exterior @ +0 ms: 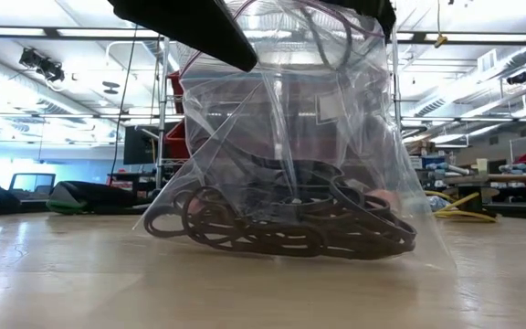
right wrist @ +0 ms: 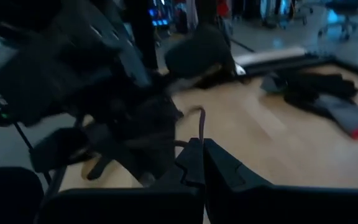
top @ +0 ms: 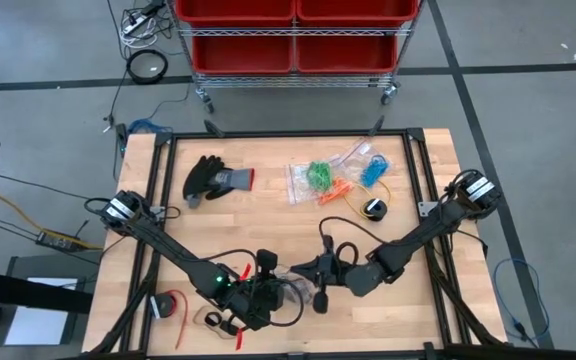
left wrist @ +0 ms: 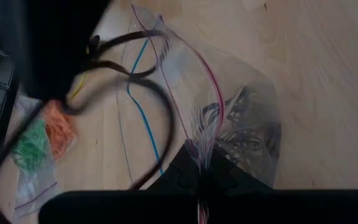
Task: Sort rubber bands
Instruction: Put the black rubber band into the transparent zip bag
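Both arms meet over the near middle of the table, and between them hangs a clear bag with black bands heaped in its bottom. The left claw has its fingers together, pinched on the bag's top edge, right at the pink zip strip; the bag sags below and away from that claw, its load of black loops resting on the wood. The right claw is squeezed together too, fingers touching, just beside the left one; from its own camera it is hard to tell what it pinches, though a dark band shows at its fingertips. In the overhead view the two claws sit nearly tip to tip, the left and the right, with the bag between them.

Far beyond the claws, toward the back of the table, lie more bags: green bands, orange bands just beside them, and blue bands to the right of those. A black glove lies well off to the left of that group. A small black device sits between the blue bands and the right arm. A red roll lies near the left arm's side, close to the table's front corner.
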You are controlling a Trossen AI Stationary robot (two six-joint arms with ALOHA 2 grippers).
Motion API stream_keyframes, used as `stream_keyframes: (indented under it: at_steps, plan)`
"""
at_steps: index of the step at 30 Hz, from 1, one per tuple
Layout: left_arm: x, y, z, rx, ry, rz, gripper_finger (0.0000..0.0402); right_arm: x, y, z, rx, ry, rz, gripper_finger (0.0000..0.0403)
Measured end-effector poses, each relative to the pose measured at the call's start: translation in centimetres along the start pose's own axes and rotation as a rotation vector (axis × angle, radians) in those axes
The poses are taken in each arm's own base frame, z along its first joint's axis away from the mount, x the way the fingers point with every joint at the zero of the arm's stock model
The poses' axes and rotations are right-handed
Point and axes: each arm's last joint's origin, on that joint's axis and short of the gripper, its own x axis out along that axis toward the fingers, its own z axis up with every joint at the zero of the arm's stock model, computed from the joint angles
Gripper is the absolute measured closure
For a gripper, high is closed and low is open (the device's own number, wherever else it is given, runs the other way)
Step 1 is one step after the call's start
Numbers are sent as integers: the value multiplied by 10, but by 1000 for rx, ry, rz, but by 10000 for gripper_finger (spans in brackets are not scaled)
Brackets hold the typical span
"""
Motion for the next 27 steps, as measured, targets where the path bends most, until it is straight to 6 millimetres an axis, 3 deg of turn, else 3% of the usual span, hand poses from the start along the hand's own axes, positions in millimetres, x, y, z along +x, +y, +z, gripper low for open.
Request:
stream_keyframes:
  at_steps: [7,27]
  plan:
    - [0,0,0,1,1,0,399,0,-2,-9,44,139,-35,403]
    - [0,0,0,1,2,0,399,-12,10,2,9,464,-25,403]
